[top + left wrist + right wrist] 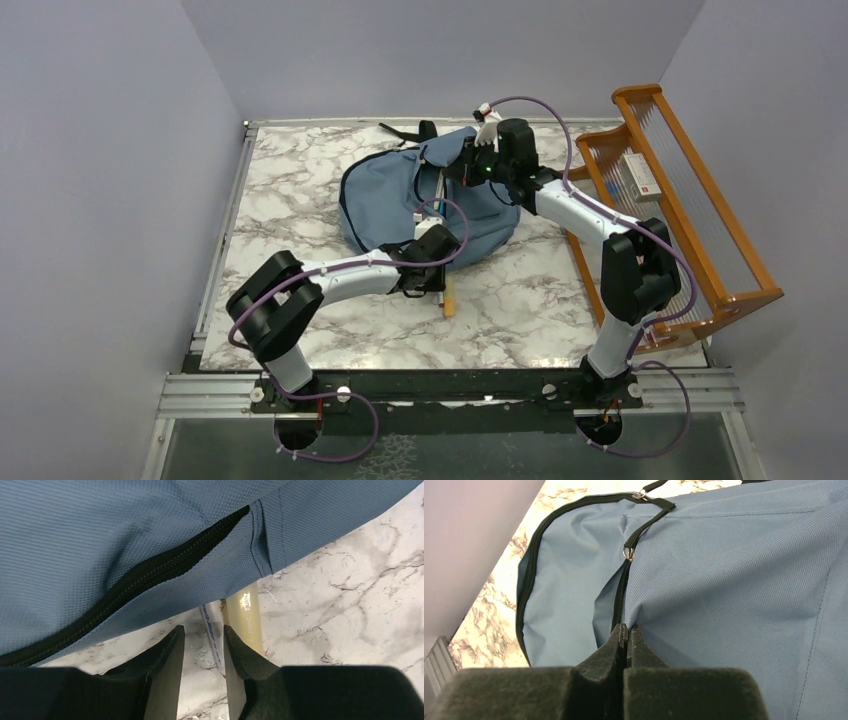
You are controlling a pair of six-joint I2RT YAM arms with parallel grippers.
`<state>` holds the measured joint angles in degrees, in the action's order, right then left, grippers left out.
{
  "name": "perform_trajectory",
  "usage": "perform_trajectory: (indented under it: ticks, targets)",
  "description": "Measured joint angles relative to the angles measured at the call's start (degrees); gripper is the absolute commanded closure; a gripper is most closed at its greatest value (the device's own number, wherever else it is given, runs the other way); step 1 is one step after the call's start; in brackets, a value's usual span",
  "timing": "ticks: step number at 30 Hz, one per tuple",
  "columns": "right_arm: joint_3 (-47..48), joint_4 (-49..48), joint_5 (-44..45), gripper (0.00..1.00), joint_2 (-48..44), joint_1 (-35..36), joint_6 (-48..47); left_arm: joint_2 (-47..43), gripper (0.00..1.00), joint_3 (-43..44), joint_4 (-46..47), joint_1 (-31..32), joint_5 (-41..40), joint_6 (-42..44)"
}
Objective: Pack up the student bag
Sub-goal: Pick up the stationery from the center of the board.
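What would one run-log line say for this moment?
right gripper: shut on student bag beside zipper | left gripper: open, white pen between jaws | yellow stick: beside pen, end under bag

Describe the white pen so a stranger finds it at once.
Start at the blue backpack on the marble table. At its near edge two sticks poke from under the fabric. The pen is the thinner white one with blue print, beside a thicker tan stick.
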<state>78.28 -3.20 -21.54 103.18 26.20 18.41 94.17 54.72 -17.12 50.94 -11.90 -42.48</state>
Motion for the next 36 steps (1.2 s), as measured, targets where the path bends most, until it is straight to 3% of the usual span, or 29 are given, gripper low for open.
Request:
perform_trajectory:
  ticks: [11, 26, 29, 36]
  targets:
    - [-0.3, -0.1, 0.0, 1.0, 0.0, 0.0, 0.0, 4.5, 0.67, 2.0, 0.4, 1.7, -2.2, -0.1]
    - [-0.7, -0.3, 0.0, 0.99, 0.0, 0.0, 0.1, 3.4, 0.68, 0.3, -1.2, 4.7, -7.1, 0.5]
    - [-0.8, -0.5, -0.1, 1.0, 0.0, 0.0, 0.2, 2.8, 0.71, -0.5, -1.9, 5.5, -8.6, 0.7]
    - [-0.9, -0.6, -0.1, 0.99, 0.0, 0.0, 0.7, 2.8, 0.89, -0.6, -3.1, 6.5, -11.0, 1.8]
